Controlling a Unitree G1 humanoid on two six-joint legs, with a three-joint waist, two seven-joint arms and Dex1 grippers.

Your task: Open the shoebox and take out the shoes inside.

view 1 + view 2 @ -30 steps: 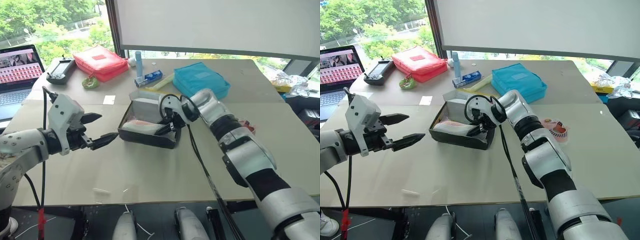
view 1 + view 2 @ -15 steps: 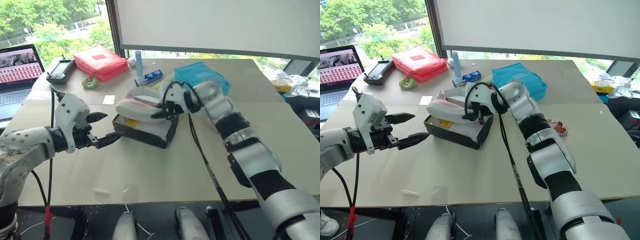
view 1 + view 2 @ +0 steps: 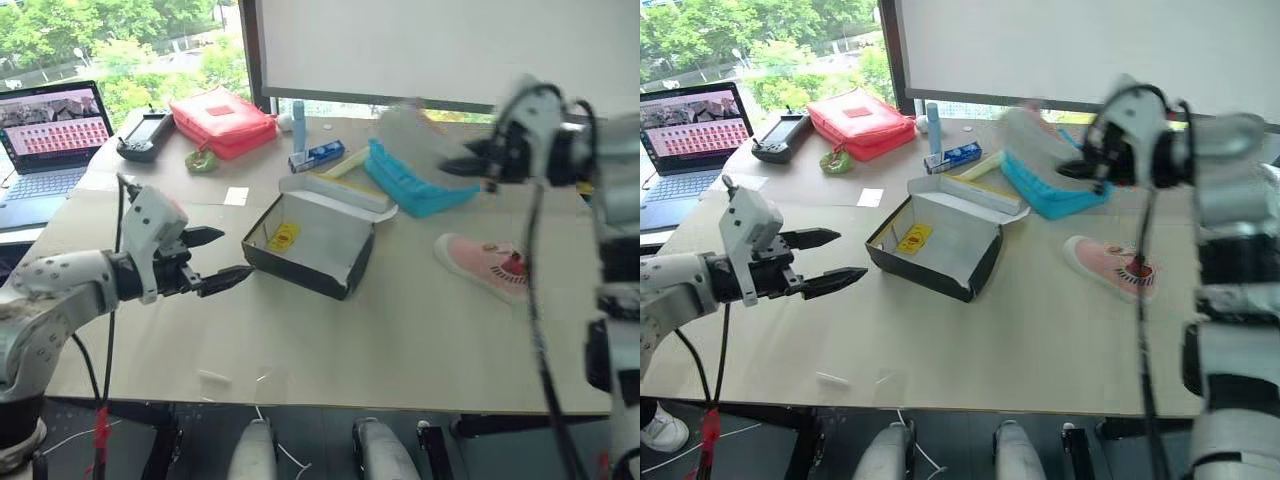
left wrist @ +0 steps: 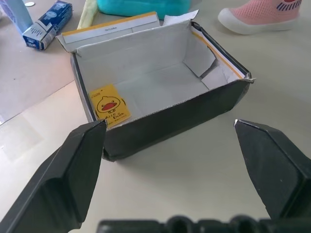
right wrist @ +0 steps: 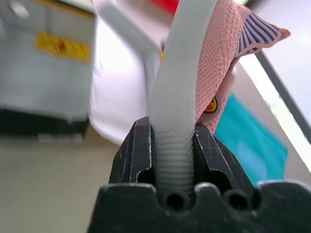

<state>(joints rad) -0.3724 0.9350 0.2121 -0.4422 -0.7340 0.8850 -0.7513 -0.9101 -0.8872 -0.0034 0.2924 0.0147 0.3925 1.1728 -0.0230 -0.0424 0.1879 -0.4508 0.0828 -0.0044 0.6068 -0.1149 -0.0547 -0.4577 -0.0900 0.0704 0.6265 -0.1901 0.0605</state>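
The right gripper pinches a shoe by its sole to lift it away; the left gripper waits wide apart at the empty shoebox.

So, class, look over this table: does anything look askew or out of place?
The shoebox sits skewed to the table edge, lid flap thrown back, holding just a yellow duck card. One pink shoe lies loose on the table; the other shoe is clamped by its sole in the right gripper.
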